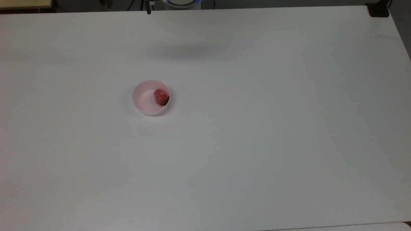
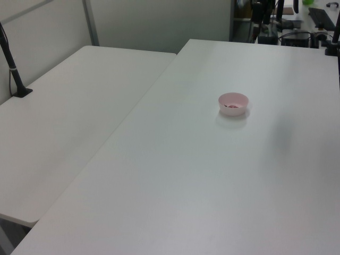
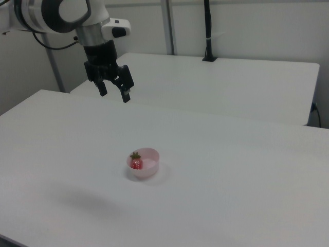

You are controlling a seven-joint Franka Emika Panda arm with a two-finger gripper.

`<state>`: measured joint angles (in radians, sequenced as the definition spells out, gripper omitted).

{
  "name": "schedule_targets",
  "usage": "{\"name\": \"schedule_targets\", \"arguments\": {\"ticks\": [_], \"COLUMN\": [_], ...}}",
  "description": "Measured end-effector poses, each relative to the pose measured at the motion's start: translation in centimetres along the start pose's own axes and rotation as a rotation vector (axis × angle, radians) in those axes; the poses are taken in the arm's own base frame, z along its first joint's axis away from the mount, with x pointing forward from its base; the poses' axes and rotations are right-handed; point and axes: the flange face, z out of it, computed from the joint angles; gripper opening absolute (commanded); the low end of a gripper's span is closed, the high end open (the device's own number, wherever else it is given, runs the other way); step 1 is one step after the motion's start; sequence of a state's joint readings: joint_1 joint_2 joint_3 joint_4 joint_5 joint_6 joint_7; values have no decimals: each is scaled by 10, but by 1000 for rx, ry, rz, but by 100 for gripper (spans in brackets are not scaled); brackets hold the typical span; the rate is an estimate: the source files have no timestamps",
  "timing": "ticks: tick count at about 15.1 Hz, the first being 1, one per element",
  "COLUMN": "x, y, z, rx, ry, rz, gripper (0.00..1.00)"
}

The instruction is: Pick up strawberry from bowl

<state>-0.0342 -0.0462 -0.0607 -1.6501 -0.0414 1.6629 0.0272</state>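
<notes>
A small pale pink bowl (image 1: pixel 151 97) stands on the white table (image 1: pixel 257 128). A red strawberry (image 1: pixel 160 96) with a dark green cap lies inside it, against the wall on the top view's right. The bowl (image 3: pixel 143 162) and strawberry (image 3: pixel 136 162) also appear in the right view, and the bowl (image 2: pixel 233 103) in the left view. My gripper (image 3: pixel 114 92) hangs open and empty high above the table in the right view, up and to the left of the bowl, well apart from it.
A second white table (image 2: pixel 69 122) adjoins on the left view's left, with a black pole (image 2: pixel 11 66) clamped to it. A black clamp (image 1: pixel 379 9) sits at the far right corner in the top view.
</notes>
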Motion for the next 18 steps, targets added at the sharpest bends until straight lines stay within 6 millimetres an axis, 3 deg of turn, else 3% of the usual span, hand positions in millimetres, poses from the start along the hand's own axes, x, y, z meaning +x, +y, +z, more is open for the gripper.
{"name": "schedule_targets", "arguments": {"ticks": [15, 18], "x": [0, 0], "y": [0, 2], "z": [0, 1], "rx": [0, 0], "ry": [0, -2], "rz": [-2, -71], "gripper": [100, 100]}}
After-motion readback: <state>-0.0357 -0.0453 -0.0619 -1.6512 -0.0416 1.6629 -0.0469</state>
